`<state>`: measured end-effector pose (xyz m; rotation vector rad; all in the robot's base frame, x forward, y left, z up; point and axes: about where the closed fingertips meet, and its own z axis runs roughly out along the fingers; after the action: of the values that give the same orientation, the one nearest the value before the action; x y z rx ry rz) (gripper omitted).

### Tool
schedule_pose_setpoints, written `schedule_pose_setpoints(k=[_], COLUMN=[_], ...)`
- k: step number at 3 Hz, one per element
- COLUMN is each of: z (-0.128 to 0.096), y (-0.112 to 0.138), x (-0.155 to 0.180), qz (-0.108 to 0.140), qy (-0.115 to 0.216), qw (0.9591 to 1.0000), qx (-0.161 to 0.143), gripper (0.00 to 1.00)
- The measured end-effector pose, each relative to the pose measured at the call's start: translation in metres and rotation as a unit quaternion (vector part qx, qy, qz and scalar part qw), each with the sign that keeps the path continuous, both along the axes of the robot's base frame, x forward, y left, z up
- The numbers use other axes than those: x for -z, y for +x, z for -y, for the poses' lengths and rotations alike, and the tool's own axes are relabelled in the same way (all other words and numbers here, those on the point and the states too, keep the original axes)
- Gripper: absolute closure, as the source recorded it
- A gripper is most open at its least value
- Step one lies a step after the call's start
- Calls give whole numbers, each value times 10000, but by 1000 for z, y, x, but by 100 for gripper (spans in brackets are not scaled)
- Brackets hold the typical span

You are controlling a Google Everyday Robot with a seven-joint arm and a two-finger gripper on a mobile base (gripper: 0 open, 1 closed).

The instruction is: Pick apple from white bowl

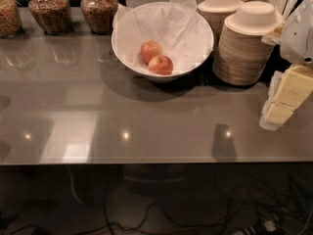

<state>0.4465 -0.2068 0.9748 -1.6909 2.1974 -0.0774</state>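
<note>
**Pick at its start.** The grey counter (146, 111) fills the view and carries everything the task concerns. We judge the task barely begun, with the approach, the grasp and the lift all left to do. Two stacks of tan disposable bowls (244, 48) stand at the rear right. Just beside them, to the left, sits the white bowl (123, 50), wide and glossy, with a crinkled paper lining (183, 28) rising above its far rim. The gripper (274, 116) hangs at the right edge of the view, over the counter in front of the stacks and well apart from the white bowl. It holds nothing and touches nothing that we can see, and it is spread wide. Glass jars (49, 9) with brown contents line the rear left. Smallest are the fruits. The apple (160, 65), deeper red-orange with a dark stem dimple on top, lies on the lining at the bottom of the white bowl. It is on the side nearer to us, just beside a paler apple (150, 50) and apparently touching it.
</note>
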Motion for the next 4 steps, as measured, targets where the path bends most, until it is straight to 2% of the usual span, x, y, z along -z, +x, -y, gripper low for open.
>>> schedule_pose_setpoints(k=[1, 2, 3, 4], z=[-21, -47, -75, -100], y=[20, 60, 103, 142], x=[10, 14, 16, 17], qz=[204, 561, 738, 846], qy=[472, 933, 1206, 1303], qw=[9986, 9936, 9886, 9852], qx=[90, 290, 525, 719], gripper=[0, 0, 0, 0])
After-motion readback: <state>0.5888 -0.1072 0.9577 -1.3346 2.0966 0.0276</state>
